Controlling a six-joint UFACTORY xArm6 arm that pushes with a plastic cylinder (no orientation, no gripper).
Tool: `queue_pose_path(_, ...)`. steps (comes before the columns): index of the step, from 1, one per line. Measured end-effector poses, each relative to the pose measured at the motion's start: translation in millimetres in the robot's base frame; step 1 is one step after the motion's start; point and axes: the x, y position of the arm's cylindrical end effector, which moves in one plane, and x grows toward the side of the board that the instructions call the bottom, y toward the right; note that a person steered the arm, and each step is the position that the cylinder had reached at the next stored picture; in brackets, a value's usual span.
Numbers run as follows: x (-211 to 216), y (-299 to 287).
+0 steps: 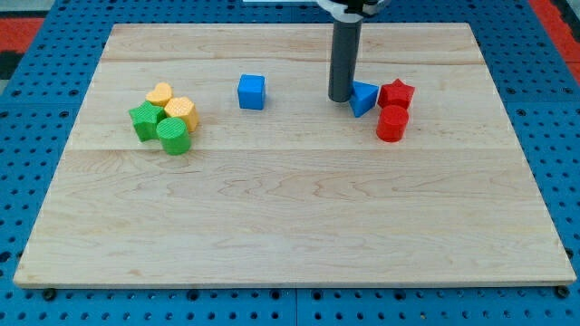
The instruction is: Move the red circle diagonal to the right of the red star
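The red circle point(391, 124), a short red cylinder, stands on the wooden board point(290, 208) at the view's upper right. The red star point(396, 93) sits just above it, touching or nearly touching. A blue triangle point(363, 98) lies against the star's left side. My tip point(341, 98) is at the end of the dark rod, directly left of the blue triangle and touching or almost touching it. The tip is up and to the left of the red circle, with the triangle between them.
A blue cube point(252, 91) sits left of the rod. At the view's left is a tight cluster: a yellow heart-like block point(159, 94), a yellow hexagon-like block point(182, 111), a green star point(144, 120) and a green cylinder point(172, 136).
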Motion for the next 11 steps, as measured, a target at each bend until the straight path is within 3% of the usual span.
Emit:
queue_pose_path(1, -0.3, -15.1)
queue_pose_path(3, 71.6, 24.6)
queue_pose_path(6, 53.4, 87.0)
queue_pose_path(8, 56.7, 89.8)
queue_pose_path(9, 82.5, 89.8)
queue_pose_path(11, 70.2, 116.3)
